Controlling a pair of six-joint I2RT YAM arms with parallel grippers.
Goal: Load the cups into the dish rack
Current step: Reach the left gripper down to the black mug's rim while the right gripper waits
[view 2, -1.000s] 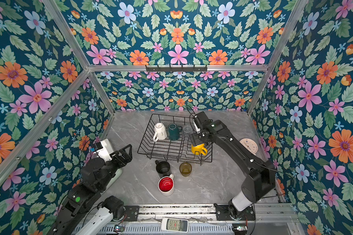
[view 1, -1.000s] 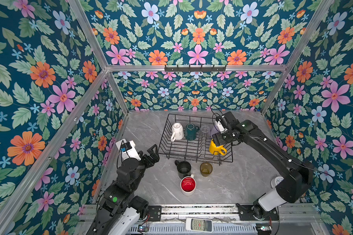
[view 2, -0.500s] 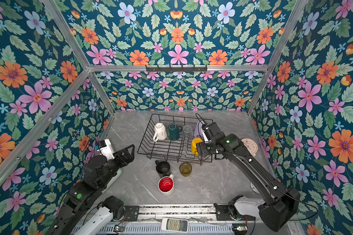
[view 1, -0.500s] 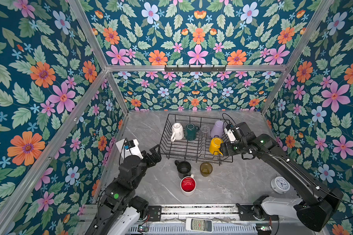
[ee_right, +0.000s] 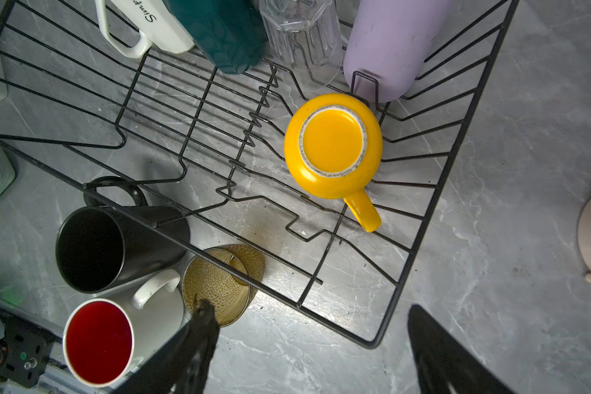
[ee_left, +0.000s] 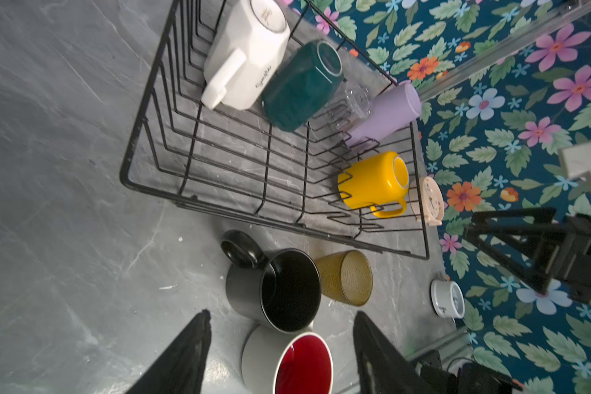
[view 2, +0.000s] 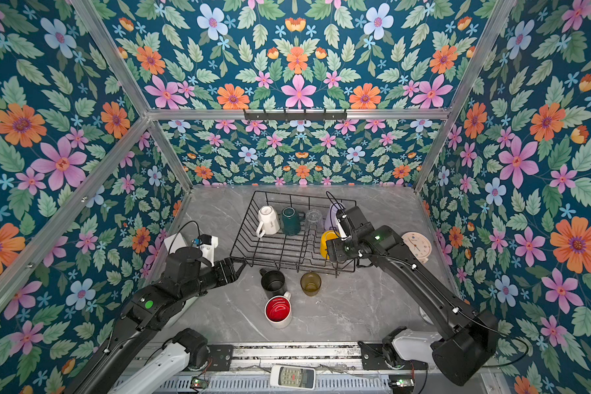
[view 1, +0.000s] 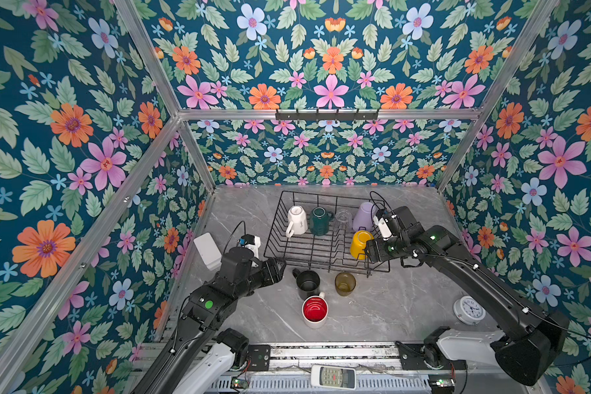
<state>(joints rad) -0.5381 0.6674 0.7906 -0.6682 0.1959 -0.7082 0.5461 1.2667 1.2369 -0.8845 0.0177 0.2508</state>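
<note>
On a grey marble surface, five cups sit upended in the dish rack while a black mug, amber tumbler and red-lined mug wait just outside, both pairs of jaws open and empty.

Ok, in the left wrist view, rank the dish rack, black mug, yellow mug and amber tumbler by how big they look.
1. dish rack, by far.
2. black mug, nearest the camera.
3. yellow mug and amber tumbler look about alike; the mug sits farther off, so I leave them unranked.
</note>
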